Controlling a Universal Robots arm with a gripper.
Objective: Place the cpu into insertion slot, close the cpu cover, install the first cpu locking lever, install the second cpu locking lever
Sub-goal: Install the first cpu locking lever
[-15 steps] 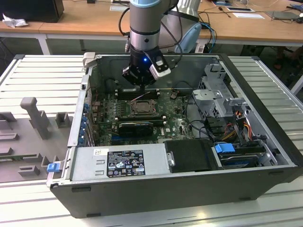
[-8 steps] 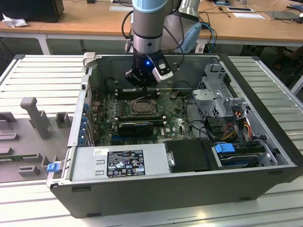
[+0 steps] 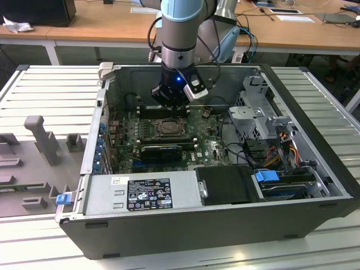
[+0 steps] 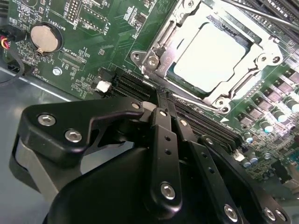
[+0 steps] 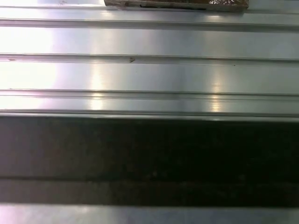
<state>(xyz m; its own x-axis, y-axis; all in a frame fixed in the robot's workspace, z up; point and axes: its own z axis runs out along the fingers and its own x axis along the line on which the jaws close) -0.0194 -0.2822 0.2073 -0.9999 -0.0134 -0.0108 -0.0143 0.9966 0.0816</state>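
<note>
The robot's black hand [image 4: 166,105] has its fingers pressed together on nothing; its tips blur against the board. Just beyond them the pale silver square cpu [image 4: 211,55] sits in the silver-rimmed insertion slot [image 4: 154,58], the silver frame cover [image 4: 261,51] down around it

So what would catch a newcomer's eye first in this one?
First, the arm's gripper reaching down into the open computer case, just above the green motherboard. In the second wrist view the cpu lies pale and bright in the insertion slot, with the cpu cover framing it. The black fingers are pressed together in front of the camera, holding nothing.
</note>
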